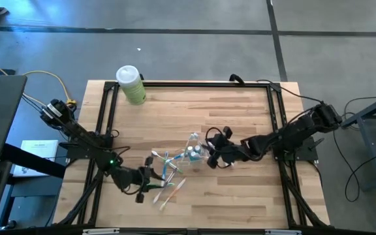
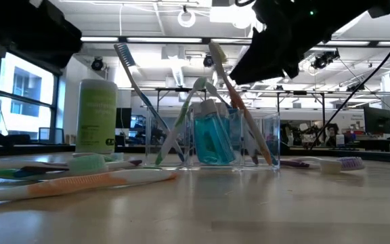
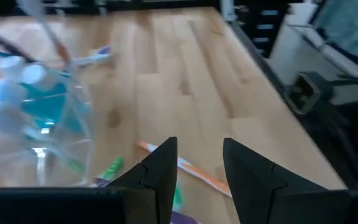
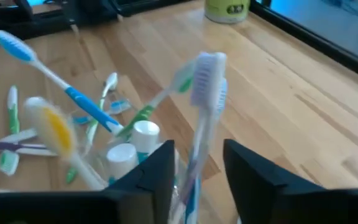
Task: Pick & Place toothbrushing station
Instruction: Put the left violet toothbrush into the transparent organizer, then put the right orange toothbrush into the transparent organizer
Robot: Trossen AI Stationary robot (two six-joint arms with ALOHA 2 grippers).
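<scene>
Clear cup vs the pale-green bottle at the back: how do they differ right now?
The clear cup is see-through and open-topped; the pale-green bottle is opaque with a white cap. The cup holds toothbrushes and teal tubes; the bottle holds nothing visible. The cup sits mid-table beside the right gripper; the bottle stands alone at the far edge. Both stand upright on the table.

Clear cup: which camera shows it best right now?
Low view: the clear cup stands side-on, tubes and brushes inside. High view shows it small. Left wrist view has it blurred. Right wrist view shows mostly its contents.
</scene>
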